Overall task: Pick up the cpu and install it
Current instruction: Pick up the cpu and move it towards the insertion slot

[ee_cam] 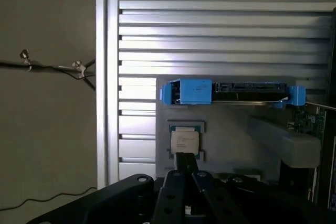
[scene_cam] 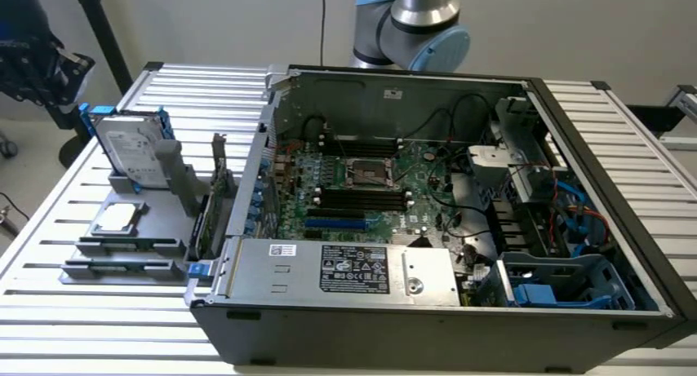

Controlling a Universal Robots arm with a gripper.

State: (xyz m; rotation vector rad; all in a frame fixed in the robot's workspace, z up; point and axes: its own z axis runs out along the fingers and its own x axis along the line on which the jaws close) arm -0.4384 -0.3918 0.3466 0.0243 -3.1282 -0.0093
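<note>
The cpu (scene_cam: 117,218), a small square chip with a shiny silver top, lies flat in a recess of the grey holder (scene_cam: 163,229) on the table at the exterior view's left. In the wrist view the cpu (ee_cam: 185,141) sits just beyond my gripper (ee_cam: 184,157), which hangs well above it. The two dark fingers (ee_cam: 173,182) meet at their tips with nothing between them. The open computer case (scene_cam: 250,188) lies on its side, and the motherboard's cpu socket (scene_cam: 368,174) is uncovered near its middle.
A silver hard drive in a blue bracket (scene_cam: 129,152) stands upright behind the cpu, as does a circuit card (scene_cam: 221,188) beside the case wall. The arm's base (scene_cam: 419,25) rises behind the case. Cables (ee_cam: 52,67) lie on the floor beyond the table edge.
</note>
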